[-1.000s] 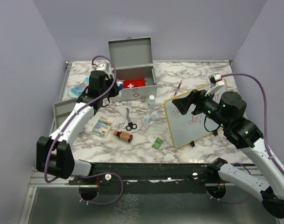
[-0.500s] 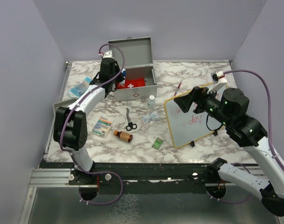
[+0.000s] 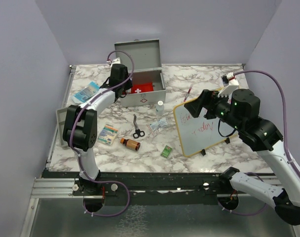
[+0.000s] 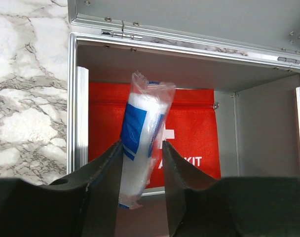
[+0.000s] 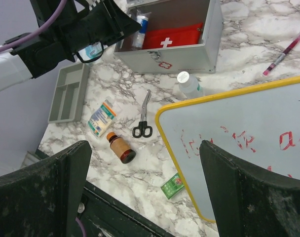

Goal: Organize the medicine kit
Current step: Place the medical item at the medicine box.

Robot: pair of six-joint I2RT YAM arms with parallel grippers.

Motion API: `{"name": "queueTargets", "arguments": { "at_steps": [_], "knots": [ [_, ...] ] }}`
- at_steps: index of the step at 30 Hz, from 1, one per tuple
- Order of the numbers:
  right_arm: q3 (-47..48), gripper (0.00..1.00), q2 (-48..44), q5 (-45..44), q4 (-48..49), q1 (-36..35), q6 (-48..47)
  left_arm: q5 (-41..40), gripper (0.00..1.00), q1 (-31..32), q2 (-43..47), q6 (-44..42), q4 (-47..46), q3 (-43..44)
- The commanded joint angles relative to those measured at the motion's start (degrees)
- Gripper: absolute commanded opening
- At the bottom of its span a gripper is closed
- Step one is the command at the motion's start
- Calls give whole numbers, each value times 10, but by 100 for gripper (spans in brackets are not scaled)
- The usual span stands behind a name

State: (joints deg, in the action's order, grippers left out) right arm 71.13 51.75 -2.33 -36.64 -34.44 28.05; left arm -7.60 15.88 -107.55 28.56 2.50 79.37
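The medicine kit (image 3: 146,98) stands open at the back of the table, its lid (image 3: 138,54) raised. A red first-aid pouch (image 4: 189,133) lies inside it. My left gripper (image 4: 142,148) hangs over the kit's left half (image 3: 124,90). A blue-and-white wrapped bandage roll (image 4: 140,143) stands tilted between its parted jaws. The roll leans on the left finger, with a gap to the right finger lower down. My right gripper (image 3: 197,106) is wide open with nothing in it. It is high above the whiteboard's left edge and the loose items (image 5: 145,145).
Loose on the marble are scissors (image 3: 136,127), a brown bottle (image 3: 131,143), a blue-orange box (image 3: 108,134), a green packet (image 3: 166,151), a small white bottle (image 3: 160,107) and a sachet (image 3: 159,123). A whiteboard (image 3: 204,128) stands right, a red pen (image 3: 189,92) behind it. A grey divided tray (image 3: 63,116) sits left.
My left arm came lower over the kit's opening, carrying the bandage roll, and its jaws have widened. My right arm barely shifted.
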Motion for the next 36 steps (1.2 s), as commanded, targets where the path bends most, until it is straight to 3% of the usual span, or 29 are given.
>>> {"name": "queueTargets", "arguments": {
  "at_steps": [1, 9, 23, 31, 36],
  "knots": [
    [31, 96, 5, -16, -32, -1, 2, -16, 41, -1, 2, 0, 15, 43],
    [38, 96, 1, -20, -46, -1, 17, 40, 48, -1, 95, -5, 73, 12],
    [5, 96, -46, -25, -63, -1, 33, 15, 58, -4, 366, -3, 175, -223],
    [-27, 96, -54, -10, -37, -1, 36, -113, 61, -8, 465, 100, 263, -315],
    [-34, 96, -55, -10, -25, -1, 14, -97, 69, -8, 473, 180, 313, -336]
  ]
}}
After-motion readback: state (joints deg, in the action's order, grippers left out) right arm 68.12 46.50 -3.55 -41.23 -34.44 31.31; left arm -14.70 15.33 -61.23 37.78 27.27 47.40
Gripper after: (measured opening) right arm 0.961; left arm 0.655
